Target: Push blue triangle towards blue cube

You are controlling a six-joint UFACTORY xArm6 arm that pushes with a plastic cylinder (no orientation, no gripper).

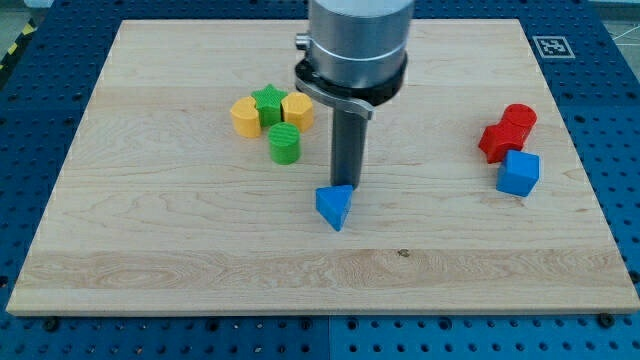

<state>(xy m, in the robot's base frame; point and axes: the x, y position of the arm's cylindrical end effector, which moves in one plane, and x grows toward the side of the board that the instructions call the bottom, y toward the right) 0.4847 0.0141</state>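
Since the blue triangle (335, 207), mid-table (150, 250) and well apart from the blue cube (518, 173) at the view's right, looks light, rigid and prone to turning, it is best pushed squarely on its left face by the jawless tool's tip (347, 186), now touching its top edge.

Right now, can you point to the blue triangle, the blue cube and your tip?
blue triangle (335, 206): camera view, middle of its front face.
blue cube (518, 173): camera view, middle of its body.
my tip (347, 187): camera view, rod's very end, touching the triangle's top.
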